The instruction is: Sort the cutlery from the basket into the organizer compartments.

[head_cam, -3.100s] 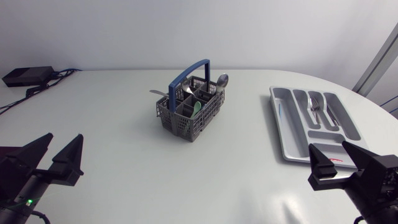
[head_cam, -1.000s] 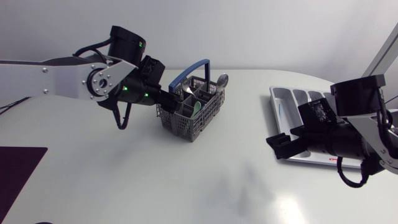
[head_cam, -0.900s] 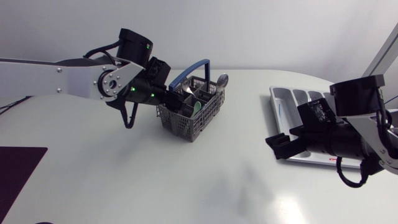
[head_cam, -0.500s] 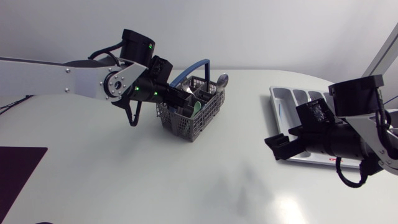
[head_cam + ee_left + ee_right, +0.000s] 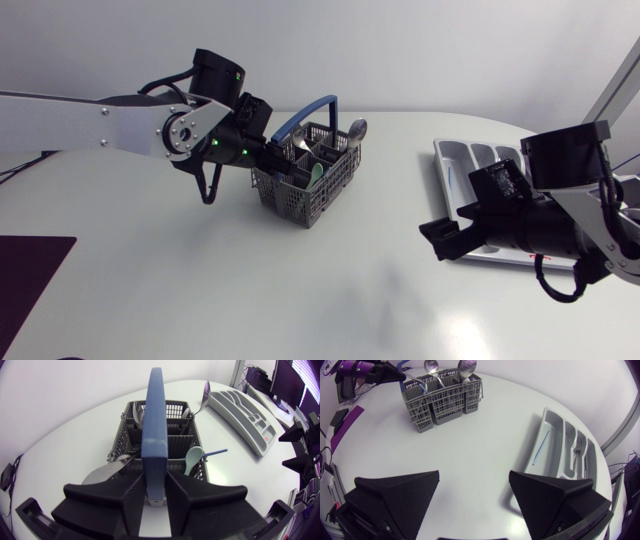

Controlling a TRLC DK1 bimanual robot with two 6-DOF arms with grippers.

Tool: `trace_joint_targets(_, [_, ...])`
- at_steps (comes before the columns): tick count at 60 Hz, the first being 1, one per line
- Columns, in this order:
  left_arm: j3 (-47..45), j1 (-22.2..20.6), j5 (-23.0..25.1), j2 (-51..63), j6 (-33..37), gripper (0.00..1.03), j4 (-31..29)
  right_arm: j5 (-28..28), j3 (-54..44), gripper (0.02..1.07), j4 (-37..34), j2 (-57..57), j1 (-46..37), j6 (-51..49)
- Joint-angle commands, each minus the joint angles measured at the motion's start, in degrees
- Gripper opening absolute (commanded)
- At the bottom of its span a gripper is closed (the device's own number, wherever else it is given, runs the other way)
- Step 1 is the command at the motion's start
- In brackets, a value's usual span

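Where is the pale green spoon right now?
The pale green spoon stands bowl-up in the grey basket, mid-table in the head view, beside its blue handle on the organizer side, just ahead of the left hand.

Basket (image 5: 308, 185) sits upper centre on the worktop (image 5: 300, 290), cutlery (image 5: 357, 128) standing in it. Left hand (image 5: 275, 155) at its left side, astride the handle. Organizer (image 5: 447, 170) far right; right hand (image 5: 440, 240) just before it, lower right.

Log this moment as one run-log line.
left gripper: shut on handle | right gripper: open, over table beside organizer | basket: holds spoons
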Motion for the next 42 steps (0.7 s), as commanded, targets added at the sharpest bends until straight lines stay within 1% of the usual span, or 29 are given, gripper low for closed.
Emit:
trace_joint_targets(1, [0.2,0.1,0.1,-1.6,-0.3,0.17,-1.6,0.2,0.8,1.02,0.4,0.1,0.7,-0.3])
trace_joint_targets(10, [-2.4,-1.0,0.0,-3.9,0.8,0.14,-1.5,0.5,0.9,1.02,0.7,0.1,1.6,-0.2])
trace_joint_targets(18, [-4.2,-1.0,0.0,-6.5,1.4,0.13,-3.0,0.7,1.0,1.02,0.5,0.1,1.7,-0.1])
trace_joint_targets(24, [-8.2,-1.0,0.1,-11.0,2.7,0.13,-4.4,1.0,1.0,1.02,0.2,-0.4,1.7,-0.2])
trace_joint_targets(29, [-13.3,-1.1,1.7,-16.7,3.4,0.13,-6.1,1.1,1.2,1.02,0.2,-0.5,1.7,-0.2])
trace_joint_targets(36, [-19.6,-1.2,2.4,-23.7,3.7,0.14,-7.9,1.0,1.4,1.02,0.2,-0.5,2.4,-0.2])
trace_joint_targets(42, [-24.4,-2.2,3.1,-32.6,3.7,0.14,-12.3,1.2,1.6,1.02,0.2,-0.5,3.7,0.2])
